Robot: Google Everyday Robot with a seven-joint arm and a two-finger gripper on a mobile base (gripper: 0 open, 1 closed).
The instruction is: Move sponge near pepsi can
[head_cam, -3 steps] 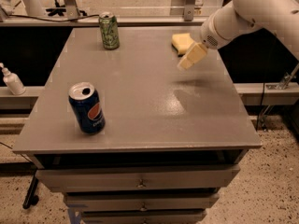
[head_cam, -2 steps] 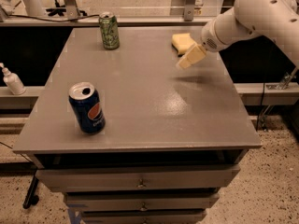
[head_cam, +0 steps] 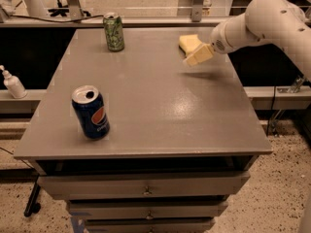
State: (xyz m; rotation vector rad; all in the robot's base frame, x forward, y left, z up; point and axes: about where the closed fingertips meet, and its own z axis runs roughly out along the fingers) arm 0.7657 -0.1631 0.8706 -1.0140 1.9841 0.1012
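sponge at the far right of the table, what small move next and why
Probably ease the gripper down onto the sponge to grasp it. The gripper hangs right by the sponge at the far right of the table, while the pepsi can stands at the near left, so the sponge is not yet moved.

the white arm (head_cam: pixel 272 18) enters from the right edge and bends at a rounded joint, with the wrist directed left and slightly downward. the gripper (head_cam: pixel 195 57) hangs over the far right part of the table (head_cam: pixel 146 106).
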